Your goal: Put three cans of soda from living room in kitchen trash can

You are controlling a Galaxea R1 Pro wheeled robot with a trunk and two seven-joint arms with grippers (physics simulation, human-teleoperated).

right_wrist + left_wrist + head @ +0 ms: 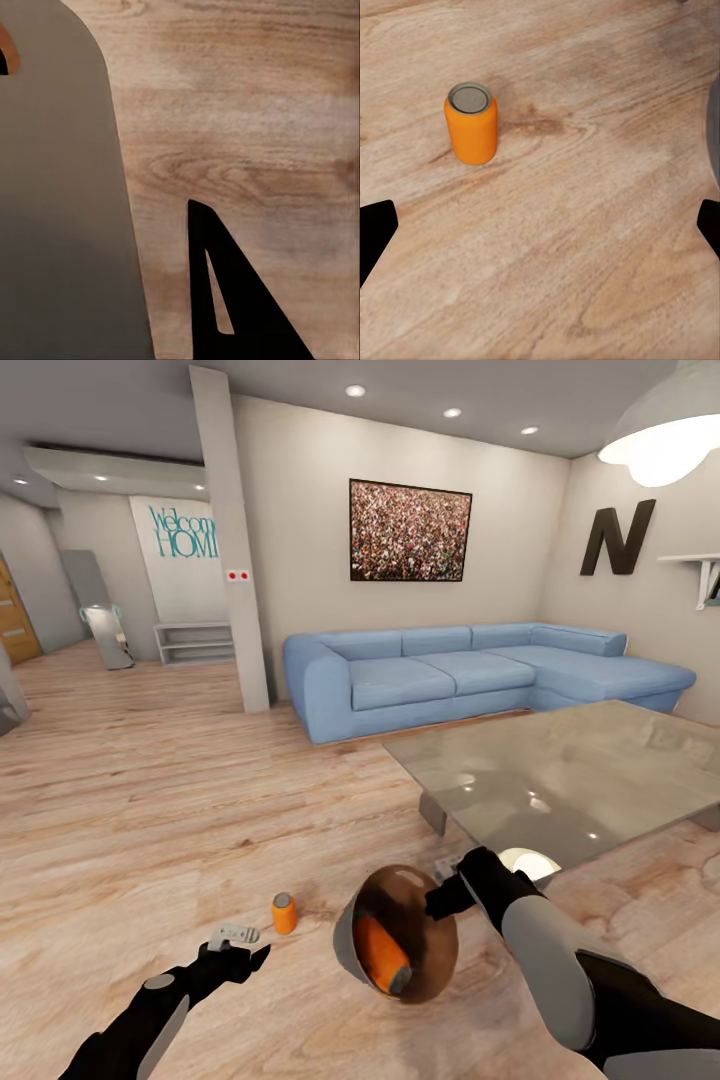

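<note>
You see one orange soda can [284,914] standing upright on the light wood plank floor [150,800], grey top up, just beside the trash can [400,932]. The bin is tilted, its glossy brown interior facing you, thin grey wall outside. A second orange can [381,952] lies slanted inside it.

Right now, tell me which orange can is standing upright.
The orange can on the wood floor, just ahead of the left pincer, stands upright, grey top up. The other orange can lies tilted inside the trash bin.
</note>
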